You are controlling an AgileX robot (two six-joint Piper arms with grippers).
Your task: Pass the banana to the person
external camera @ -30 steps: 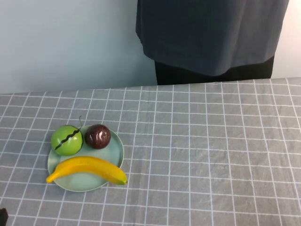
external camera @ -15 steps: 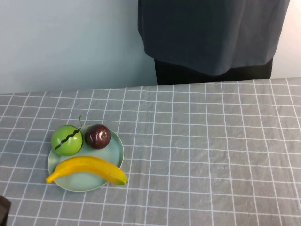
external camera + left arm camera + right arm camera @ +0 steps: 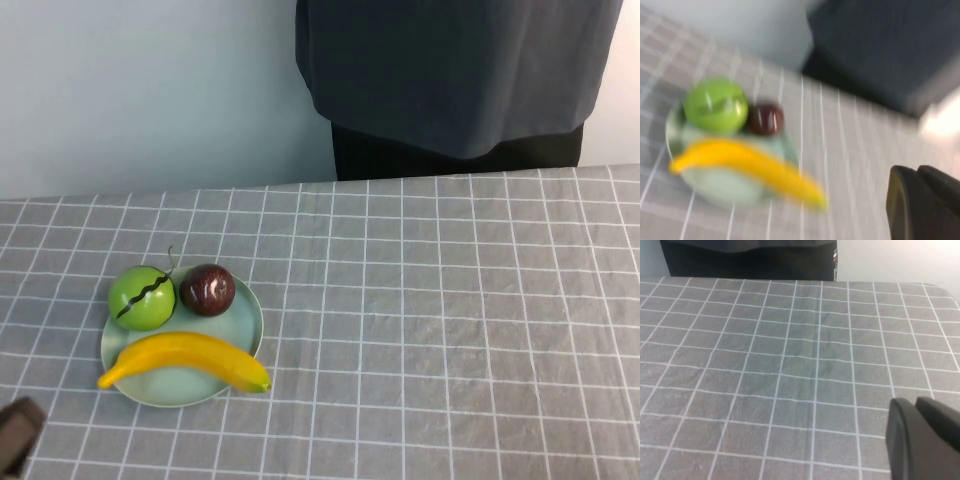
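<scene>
The yellow banana (image 3: 185,358) lies across the near side of a pale green plate (image 3: 252,318) at the table's left. It also shows in the left wrist view (image 3: 747,170), blurred. My left gripper (image 3: 18,438) is just inside the high view's bottom-left corner, near-left of the plate and apart from the banana. Its jaws (image 3: 914,170) are shut and empty. My right gripper (image 3: 914,402) is shut and empty over bare cloth, and is out of the high view. The person (image 3: 450,80) stands behind the far table edge in a dark navy top. No hand shows.
A round green fruit (image 3: 142,297) and a dark purple-red fruit (image 3: 208,289) sit on the far part of the plate. A grey checked cloth (image 3: 450,330) covers the table. A pale wall (image 3: 150,90) is behind it.
My left gripper has come further into the high view's bottom-left corner, toward the plate. The person's top has shifted slightly right. The fruit has not moved.
</scene>
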